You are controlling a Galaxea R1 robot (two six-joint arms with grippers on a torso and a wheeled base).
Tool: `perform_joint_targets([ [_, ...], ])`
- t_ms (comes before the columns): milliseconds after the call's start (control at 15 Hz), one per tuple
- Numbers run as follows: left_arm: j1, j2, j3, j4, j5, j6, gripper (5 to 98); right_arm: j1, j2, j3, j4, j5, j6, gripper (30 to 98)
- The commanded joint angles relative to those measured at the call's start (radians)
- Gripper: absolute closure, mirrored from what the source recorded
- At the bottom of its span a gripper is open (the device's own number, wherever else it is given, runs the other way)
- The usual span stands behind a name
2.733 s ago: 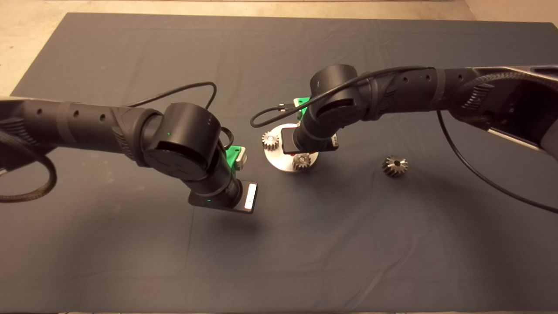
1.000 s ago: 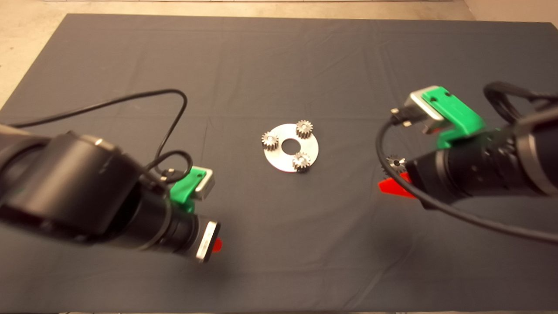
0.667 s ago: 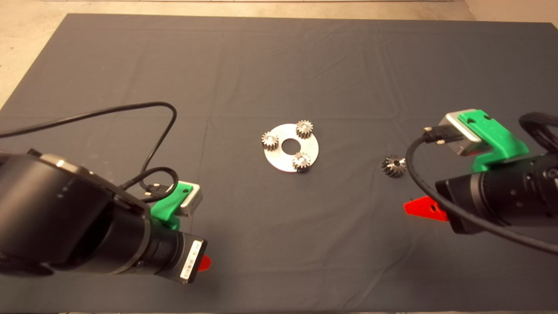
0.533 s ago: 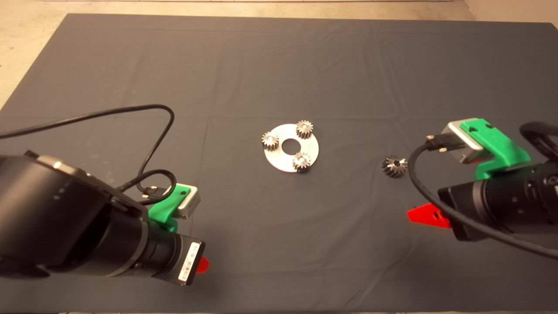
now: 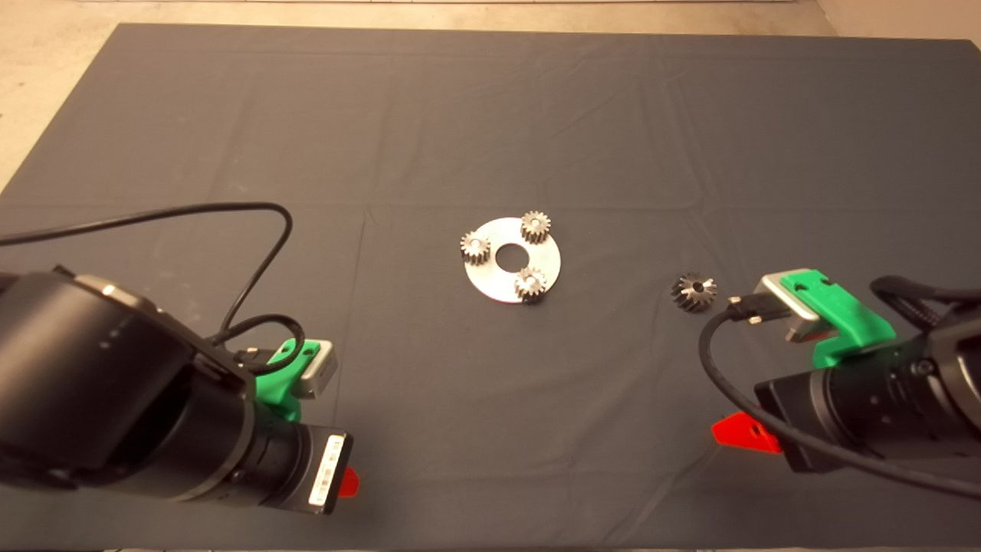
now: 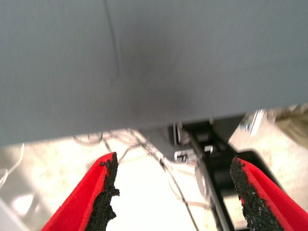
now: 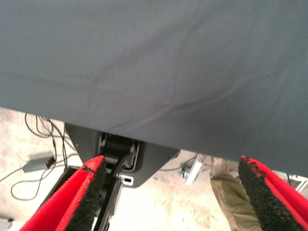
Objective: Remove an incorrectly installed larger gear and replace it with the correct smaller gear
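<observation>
You are looking at what reads as the closing stage of the swap: the round metal plate near the middle of the dark mat is carrying three small straight-toothed gears around its centre hole, and I cannot tell which of them is the smaller gear you were asked to fit, though one is sitting at the far rim, one at the left and one at the near rim. The larger gear is lying by itself on the mat, well apart from the plate on its right, and nothing is gripping it. Your left gripper is sitting low at the near left of the mat with its fingers spread apart and nothing between them; its wrist camera is showing the mat's edge and floor beyond. Your right gripper is sitting at the near right, near the larger gear but not touching it, fingers likewise spread wide and empty. Judging from this, no pick or place is waiting; the next move is calling only for you to check that each gear is sitting flat on the plate and to park both arms clear.
</observation>
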Motion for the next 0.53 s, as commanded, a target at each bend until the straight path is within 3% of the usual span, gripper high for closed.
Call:
perform_joint_targets([
  [0,-0.02,-0.006,0.009,-0.102,0.132,-0.026,44.4,-0.016,0.0,0.005,0.035,-0.127,0.005,55.7],
  [467,-0.02,-0.003,-0.037,-0.102,0.132,-0.026,44.4,-0.014,0.037,-0.006,0.044,-0.127,0.006,50.2],
])
